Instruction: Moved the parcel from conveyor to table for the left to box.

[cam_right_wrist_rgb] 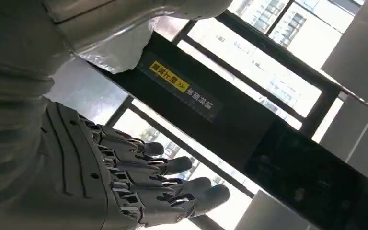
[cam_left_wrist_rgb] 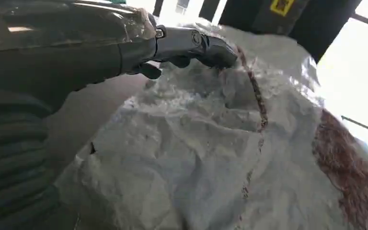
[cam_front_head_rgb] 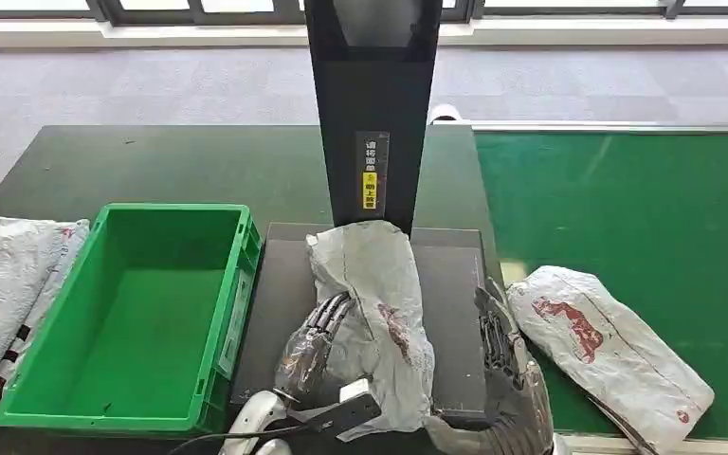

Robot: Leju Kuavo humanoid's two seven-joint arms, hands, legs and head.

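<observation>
Here, centre frame, the left hand (cam_front_head_rgb: 315, 343) touches the parcel (cam_front_head_rgb: 376, 303); the right hand (cam_front_head_rgb: 507, 365) is open, empty; boxing in the green crate (cam_front_head_rgb: 133, 313) seems next.

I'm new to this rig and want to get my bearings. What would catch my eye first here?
First, the crumpled grey parcel with red print, lying on the dark platform below the black post, with the left hand touching its side and the right hand open beside it. Next, the empty green crate to its left, and a second parcel on the green conveyor.
</observation>
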